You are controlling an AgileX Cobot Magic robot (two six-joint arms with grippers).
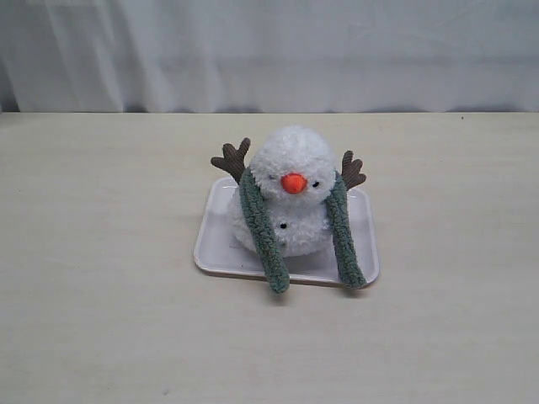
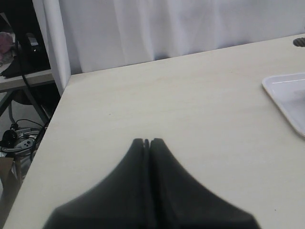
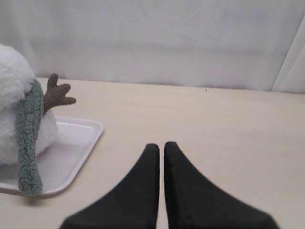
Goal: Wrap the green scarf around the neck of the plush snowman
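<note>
The fluffy white two-ball plush snowman (image 1: pixel 290 189) with an orange nose sits on a shallow white rectangular tray (image 1: pixel 216 240) mid-table. The long sage-green fuzzy scarf (image 1: pixel 263 229) hangs over its neck, both ends down the front, tips reaching the tray's front rim. Pale tabletop (image 1: pixel 101 320) lies open all round the tray, back to the white curtain (image 1: pixel 269 50). The left gripper (image 2: pixel 147 141), near the table's side edge, and the right gripper (image 3: pixel 158 145), beside the tray, have black fingers pressed together

One plush snowman (image 1: pixel 290 156); one green scarf (image 1: pixel 263 231); one white tray (image 1: pixel 215 248); one table (image 1: pixel 101 303)
</note>
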